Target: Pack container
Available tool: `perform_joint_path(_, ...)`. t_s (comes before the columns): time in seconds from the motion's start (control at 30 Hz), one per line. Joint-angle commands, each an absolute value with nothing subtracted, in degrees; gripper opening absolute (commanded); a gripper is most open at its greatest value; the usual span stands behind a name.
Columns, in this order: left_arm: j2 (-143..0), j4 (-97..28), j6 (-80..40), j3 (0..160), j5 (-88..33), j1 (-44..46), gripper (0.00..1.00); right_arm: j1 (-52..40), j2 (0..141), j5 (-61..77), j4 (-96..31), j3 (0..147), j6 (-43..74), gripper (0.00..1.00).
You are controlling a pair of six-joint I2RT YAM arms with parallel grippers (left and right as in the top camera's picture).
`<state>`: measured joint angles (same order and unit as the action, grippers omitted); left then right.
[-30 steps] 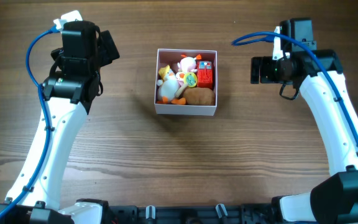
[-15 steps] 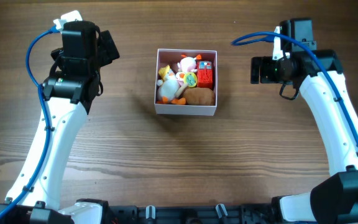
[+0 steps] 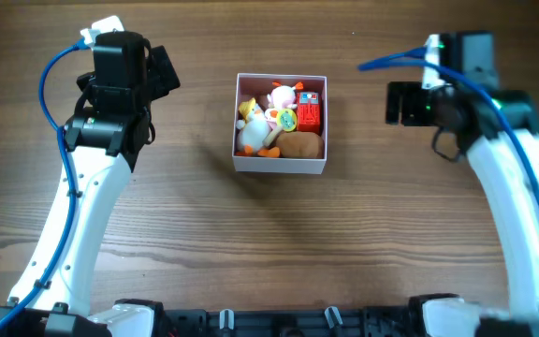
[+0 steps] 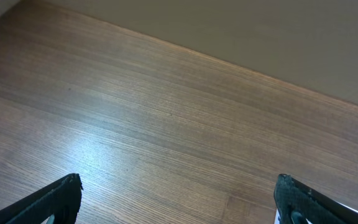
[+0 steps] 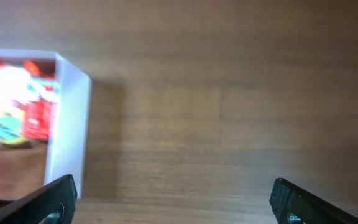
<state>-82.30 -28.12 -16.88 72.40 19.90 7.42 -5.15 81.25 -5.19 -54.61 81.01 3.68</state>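
the container (image 3: pixel 280 166) is sitting mid-table (image 3: pixel 279 243), crowded with toys (image 3: pixel 293 145). no loose toy is showing on the wood, so the packing is looking as good as done. farther out, the left gripper (image 4: pixel 178 190) and right gripper (image 5: pixel 174 190) are gaping wide, carrying nothing, well apart from the container on either side.

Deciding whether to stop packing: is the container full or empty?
Full: toys packed side by side cover the floor of the container, among them a white duck plush, a brown plush and a red toy.
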Motion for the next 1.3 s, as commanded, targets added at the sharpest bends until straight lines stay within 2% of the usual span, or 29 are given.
perform_joint_path(0.0, -81.32, -28.16, -17.63, 73.21, 20.43, 7.22, 1.0, -5.17, 69.89, -6.0, -54.57, 82.02, 4.51, 1.0)
perform_joint_path(0.47, -81.32, -28.16, -17.63, 73.21, 20.43, 7.22, 1.0, -5.17, 23.31, 4.29, -57.32, 82.02, 4.71, 0.99)
perform_joint_path(0.67, -81.32, -28.14, -17.63, 73.21, 20.43, 7.22, 1.0, -5.17, 12.6, 5.65, -62.35, 81.3, 4.67, 1.0)
perform_joint_path(0.8, -81.32, -28.16, -17.63, 73.21, 20.43, 7.22, 1.0, -5.15, 9.67, 5.67, -60.9, 74.22, 4.71, 0.99)
perform_joint_path(0.93, -81.32, -28.16, -17.63, 73.21, 20.43, 7.22, 1.0, -4.69, 8.08, 5.63, -52.77, 62.35, 4.45, 1.0)
perform_joint_path(1.27, -81.32, -28.16, -17.61, 73.21, 20.43, 7.22, 1.0, -0.05, 6.66, 7.55, -9.43, 24.21, 4.49, 1.0)
